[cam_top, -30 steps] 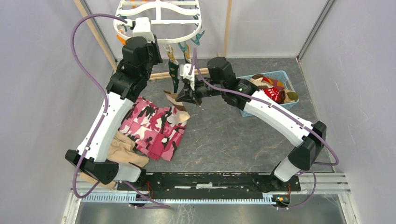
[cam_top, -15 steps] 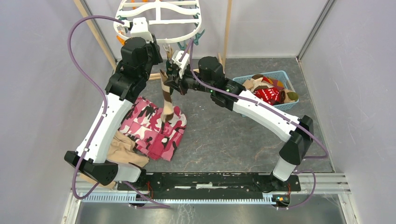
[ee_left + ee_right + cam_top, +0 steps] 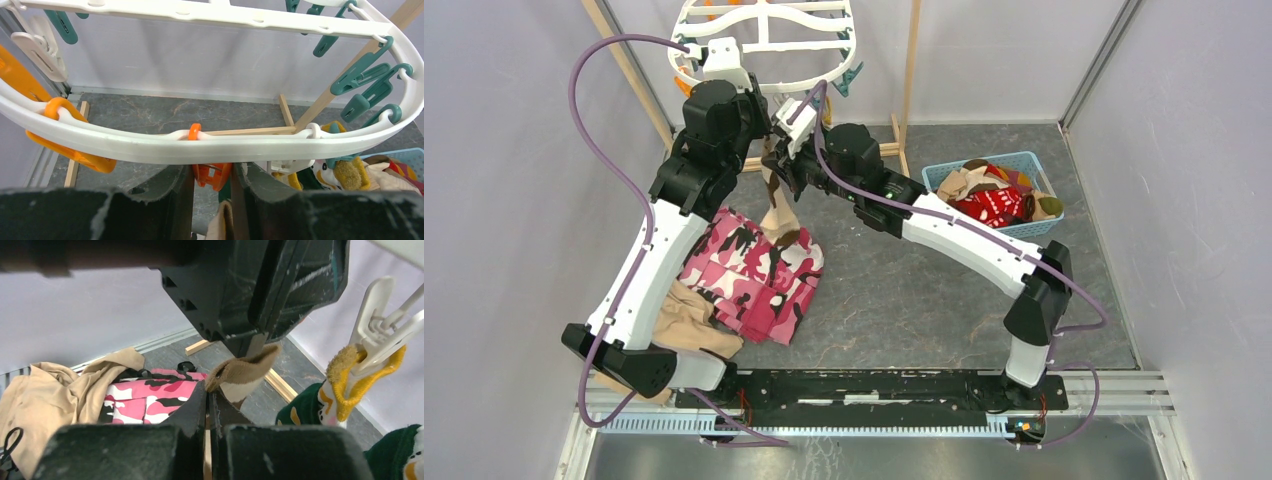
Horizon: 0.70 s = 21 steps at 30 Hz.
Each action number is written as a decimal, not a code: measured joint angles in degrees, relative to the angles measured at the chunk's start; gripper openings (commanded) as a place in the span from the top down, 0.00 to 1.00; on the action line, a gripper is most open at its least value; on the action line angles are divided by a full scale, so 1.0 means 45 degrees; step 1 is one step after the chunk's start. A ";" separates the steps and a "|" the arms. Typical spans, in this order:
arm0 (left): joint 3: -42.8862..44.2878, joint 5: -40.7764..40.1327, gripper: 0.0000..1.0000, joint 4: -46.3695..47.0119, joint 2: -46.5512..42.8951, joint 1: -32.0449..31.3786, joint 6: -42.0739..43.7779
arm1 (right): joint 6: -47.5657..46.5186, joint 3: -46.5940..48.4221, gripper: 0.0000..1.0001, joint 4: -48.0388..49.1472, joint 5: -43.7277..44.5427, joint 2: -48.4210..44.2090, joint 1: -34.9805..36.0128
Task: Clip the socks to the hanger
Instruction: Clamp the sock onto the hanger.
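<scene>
Right tool [image 3: 207, 390] is clenched on a tan sock [image 3: 776, 212]. The sock's cuff pokes out past the closed fingertips in the wrist view, and the rest hangs straight down, its brown toe just above the far edge of the pink camouflage garment [image 3: 744, 275]. Left tool [image 3: 212, 170] grasps an orange clip [image 3: 210, 177] that dangles from the near rim of the hanger [image 3: 250, 145], one finger pressed to each side of it.

Nearest the arm bases, a plain tan cloth [image 3: 689, 322] lies crumpled on the grey worktop [image 3: 894, 290] beside the left arm's lower link, touching the pink garment beyond it. Farther back on the right stands a blue basket [image 3: 1004, 156] holding the loose socks [image 3: 994, 195]: a red one with white pattern, a beige one [image 3: 957, 185] and a bit of olive green [image 3: 1051, 207] at its right end.

The left arm climbs steeply from its near-left base to the hanger's front rim. The right arm rises from the near-right base, bends at a raised elbow and stretches its forearm diagonally leftward past the basket. Its tool sits just beside the left wrist, below the rim.

At the back, the white oval frame hangs between wooden poles [image 3: 911, 70]. One white clip [image 3: 375, 330] holds a green sock with a yellow cuff [image 3: 345, 370].
</scene>
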 measured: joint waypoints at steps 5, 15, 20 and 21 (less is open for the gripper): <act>-0.0029 0.0034 0.98 0.0039 -0.0005 0.0000 -0.0005 | 0.0005 0.0015 1.00 -0.0015 0.0539 0.0325 0.0000; -0.0155 0.0044 0.98 0.0063 -0.0053 0.0000 -0.0015 | -0.0044 0.0661 1.00 0.0277 0.0840 0.0729 0.0000; -0.0228 0.0058 0.98 0.0097 -0.0063 0.0000 -0.0024 | -0.0282 0.0661 1.00 0.0573 0.0845 0.0782 0.0000; -0.0243 0.0063 0.98 0.0117 -0.0068 0.0000 -0.0029 | -0.0325 0.0661 1.00 0.0593 0.0850 0.0797 0.0000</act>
